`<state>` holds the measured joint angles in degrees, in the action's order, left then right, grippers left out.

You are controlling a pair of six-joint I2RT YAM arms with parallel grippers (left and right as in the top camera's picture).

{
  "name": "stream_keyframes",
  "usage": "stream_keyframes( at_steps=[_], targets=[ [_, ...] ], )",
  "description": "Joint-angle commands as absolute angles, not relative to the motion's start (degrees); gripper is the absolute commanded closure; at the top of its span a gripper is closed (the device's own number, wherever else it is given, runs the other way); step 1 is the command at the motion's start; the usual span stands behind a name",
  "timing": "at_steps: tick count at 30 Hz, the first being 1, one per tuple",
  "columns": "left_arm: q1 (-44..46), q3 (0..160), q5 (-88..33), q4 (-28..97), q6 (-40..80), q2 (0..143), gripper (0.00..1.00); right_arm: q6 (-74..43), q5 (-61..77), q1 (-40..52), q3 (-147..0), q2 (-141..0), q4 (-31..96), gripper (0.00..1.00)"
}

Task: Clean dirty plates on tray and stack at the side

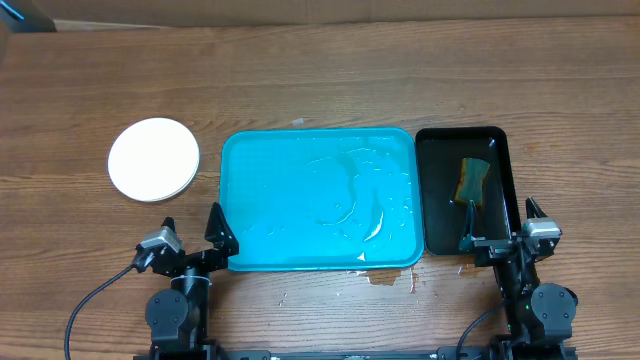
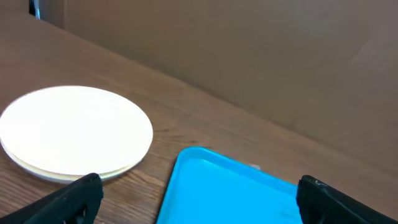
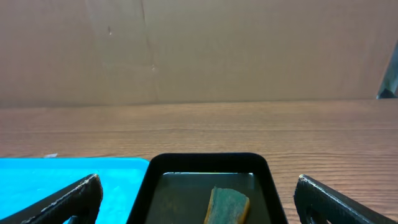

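Overhead view, nearest edge first: the left claw (image 1: pixel 192 228) and the right claw (image 1: pixel 498 222) are both seen spread wide apart with nothing held, parked at the near edge of the table (image 1: pixel 350 70). The left one is set at the near-left corner of the tray (image 1: pixel 318 131), the right one at the near end of the black tray (image 1: pixel 495 140).

No plate is left on the tray, only wet streaks. Its long axis runs left to right. A small wet patch (image 1: pixel 385 278) is spotted on the wood just in front of it.

The sponge (image 1: pixel 472 180) is laid in the black tray, long axis pointing away from the right claw, straight ahead of it.

The plates (image 1: pixel 154 159) are found stacked on bare wood, clear of the tray's left end, ahead and to the left of the left claw. Being round, no axis matters there. The left arm is clearly the nearer one; the right is well apart.

Count: two claws, one turquoise tray, one black tray, one sponge, one stack. At least two rims can be made out from the left wrist, but the exact number can't be told. The job looks pretty much done.
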<state>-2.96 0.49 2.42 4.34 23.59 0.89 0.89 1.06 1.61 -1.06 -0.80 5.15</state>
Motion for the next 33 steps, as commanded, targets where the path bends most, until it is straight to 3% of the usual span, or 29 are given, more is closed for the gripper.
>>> stream_keyframes(
  at_steps=[1, 8, 33],
  targets=[
    [-2.57, 0.27, 1.87, 4.29, 15.70, 0.19, 0.00, 1.10, 0.47, 1.98, -0.45, -0.16, 4.84, 0.00],
    [-2.52, 0.27, -1.54, 4.43, 6.31, 0.19, 0.00, 1.10, 0.47, 1.98, -0.45, -0.16, 4.84, 0.00],
    [-2.61, 0.27, -2.17, 4.32, 7.05, 0.21, 0.00, 1.10, 0.47, 1.98, -0.45, -0.16, 4.84, 0.00]
  ],
)
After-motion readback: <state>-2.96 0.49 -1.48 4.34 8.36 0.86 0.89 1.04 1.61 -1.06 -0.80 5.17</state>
